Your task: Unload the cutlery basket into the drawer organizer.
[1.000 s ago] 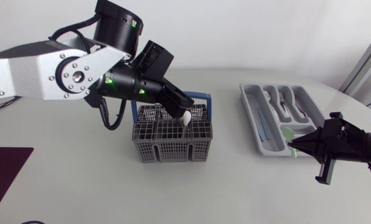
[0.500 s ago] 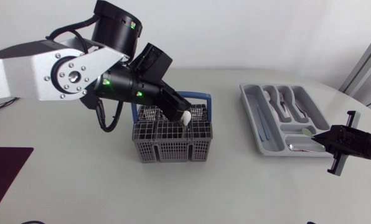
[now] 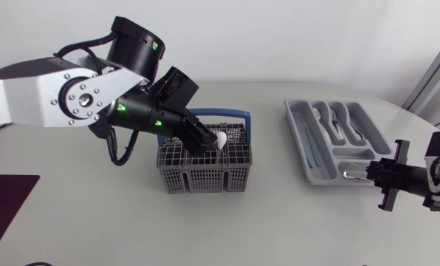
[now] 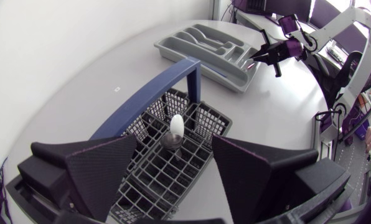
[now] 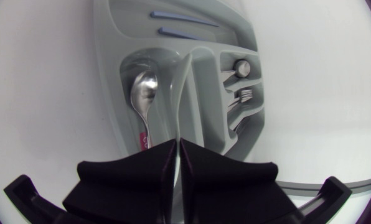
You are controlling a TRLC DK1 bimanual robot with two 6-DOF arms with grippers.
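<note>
1. The counter (image 3: 94, 222) carries the cutlery basket (image 3: 203, 176) at its middle. The drawer organizer (image 3: 297, 144) lies toward its right edge.
2. Your left arm is the nearer one. It reaches over the basket, and the left gripper (image 3: 205, 139) is spread wide just above the grid.
3. One white-handled utensil (image 4: 176, 126) stands in a cell at the basket's far side, beside the blue carry handle (image 4: 151, 93). Its long axis is near upright, handle up. It lies ahead of and below the gripper, centred on the gap between the fingers. The fingers appear clear of it, though the head view cannot confirm this.
4. The right gripper (image 5: 178, 146) is closed on a green spoon. It sits at the organizer's near end, well apart from the basket.
5. Change: a second ago the right gripper held a spoon (image 5: 143, 93) over that end. The spoon is still held, over the near compartment, and the arm has backed toward the right edge. The left gripper has shifted slightly. The utensil has not moved.
</note>
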